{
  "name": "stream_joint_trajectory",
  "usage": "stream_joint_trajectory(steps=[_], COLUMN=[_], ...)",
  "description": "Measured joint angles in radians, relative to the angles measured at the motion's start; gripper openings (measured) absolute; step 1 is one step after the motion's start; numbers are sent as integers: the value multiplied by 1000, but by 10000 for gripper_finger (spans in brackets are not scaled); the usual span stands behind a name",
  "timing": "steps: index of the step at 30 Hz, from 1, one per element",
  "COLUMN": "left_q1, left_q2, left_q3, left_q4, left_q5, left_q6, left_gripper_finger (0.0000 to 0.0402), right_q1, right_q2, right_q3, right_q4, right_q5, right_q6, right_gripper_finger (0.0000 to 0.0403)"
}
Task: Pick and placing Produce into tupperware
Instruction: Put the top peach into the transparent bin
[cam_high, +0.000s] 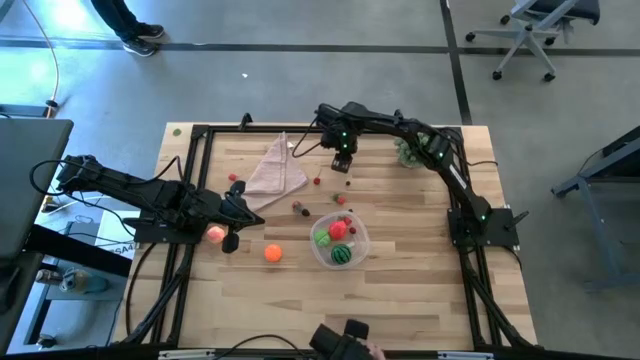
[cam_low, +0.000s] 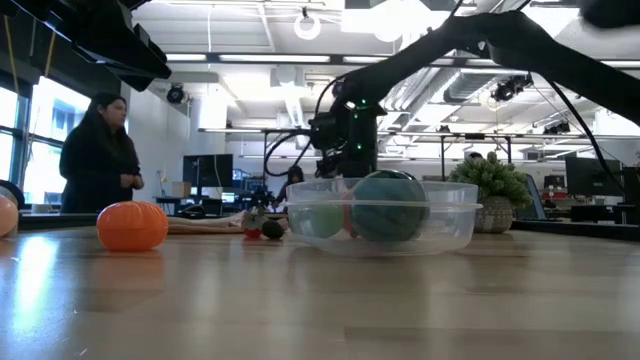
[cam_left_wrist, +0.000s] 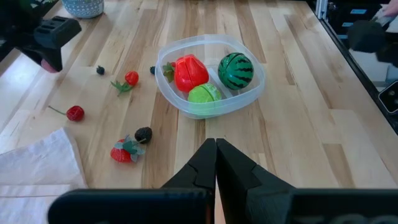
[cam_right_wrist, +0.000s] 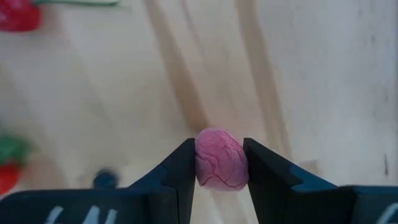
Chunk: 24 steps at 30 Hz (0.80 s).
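The wooden table (cam_high: 400, 290) carries the clear tupperware (cam_high: 340, 243) near its middle, already holding a green apple (cam_left_wrist: 204, 94), a red fruit (cam_left_wrist: 189, 71) and the striped melon (cam_left_wrist: 236, 70). The right arm reaches in over the far side of the table, so the tub lies from the right gripper (cam_high: 342, 166) toward the near edge, well apart, with a scatter of small red berries (cam_high: 318, 182) on the bare wood between them. The right arm is the one placed for the carry. Its two dark fingers pinch a small pink berry (cam_right_wrist: 221, 159) from either side, narrowed onto it. The left gripper (cam_high: 235, 213), with its fingers pressed together and empty, waits at the left side beside the pink peach (cam_high: 216, 235), the orange (cam_high: 273, 254) lying between it and the tub.
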<state>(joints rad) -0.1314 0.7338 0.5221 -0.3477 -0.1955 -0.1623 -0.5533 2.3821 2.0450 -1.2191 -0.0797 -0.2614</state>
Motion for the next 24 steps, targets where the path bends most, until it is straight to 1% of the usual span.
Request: stream_joint_trajectory(steps=[5,8,10,13,16,19,22,24], left_q1=[0,0,0,0,0,0,0,0], left_q2=[0,0,0,0,0,0,0,0], left_q3=[0,0,0,0,0,0,0,0], left_q4=[0,0,0,0,0,0,0,0], left_q5=[0,0,0,0,0,0,0,0], left_q6=[0,0,0,0,0,0,0,0], left_gripper_finger=[1,1,1,1,1,1,1,1], right_q1=[28,60,87,134,196,272,361,419], right_q2=[-1,-6,-28,-92,-175,-250,-326,-374], right_q3=[99,179,211,221,190,137,51,-33], right_q4=[-127,-210,-228,-229,-225,-222,-217,-189], right_q5=[-8,-48,-69,-78,-55,-7,56,94], right_q6=[46,78,103,138,205,287,373,436], right_gripper_finger=[108,108,108,108,108,108,108,108])
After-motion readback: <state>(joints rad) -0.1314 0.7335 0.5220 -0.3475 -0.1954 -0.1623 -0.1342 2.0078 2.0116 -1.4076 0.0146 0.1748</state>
